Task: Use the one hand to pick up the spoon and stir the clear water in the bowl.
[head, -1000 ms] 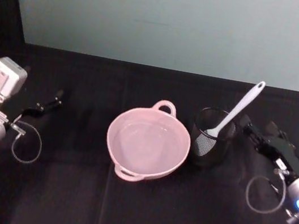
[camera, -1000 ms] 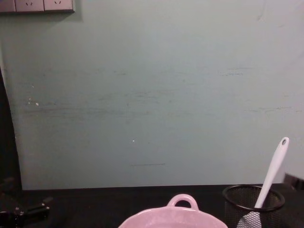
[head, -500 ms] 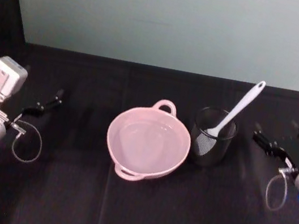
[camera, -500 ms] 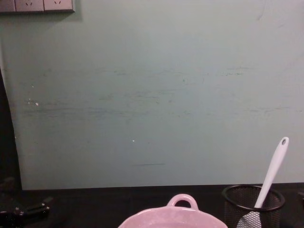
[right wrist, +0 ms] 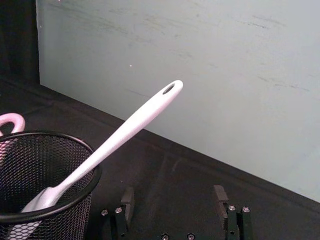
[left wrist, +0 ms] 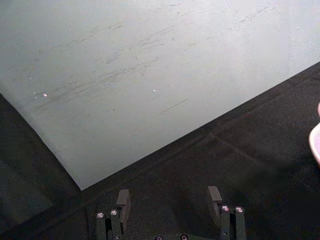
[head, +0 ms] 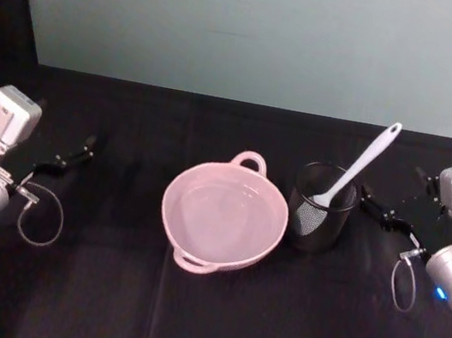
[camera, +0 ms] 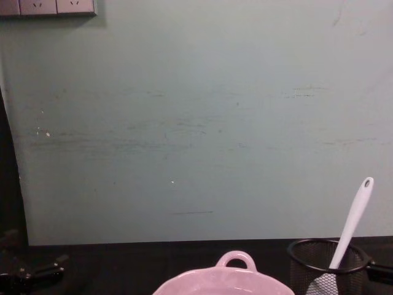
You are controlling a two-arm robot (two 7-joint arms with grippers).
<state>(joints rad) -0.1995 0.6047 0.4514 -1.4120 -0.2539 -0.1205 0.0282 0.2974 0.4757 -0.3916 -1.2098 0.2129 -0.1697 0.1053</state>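
Tabletop (head: pixel 209 322) is lying under a black cloth that is covering it edge to edge, with a faint crease running toward 6 o'clock in the head view. Pale green wall (camera: pixel 196 123) is standing behind it, scuffed with faint horizontal streaks; a strip of wall sockets (camera: pixel 48 7) is showing at 11 o'clock in the chest view. Bowl (head: pixel 224 216) is sitting at centre, pale pink, its loop handle pointing to 12 o'clock. Black wire-mesh cup (head: pixel 322 208) is standing just beside it at 3 o'clock. Spoon (head: pixel 356 168) is leaning in the cup, bowl end down, handle tip pointing toward 1 o'clock. Right claw (head: pixel 385 215) is resting near the cup at its 3 o'clock, fingers spread, gripping nothing. Left claw (head: pixel 67 159) is resting at 9 o'clock, well apart from the bowl, fingers spread too.
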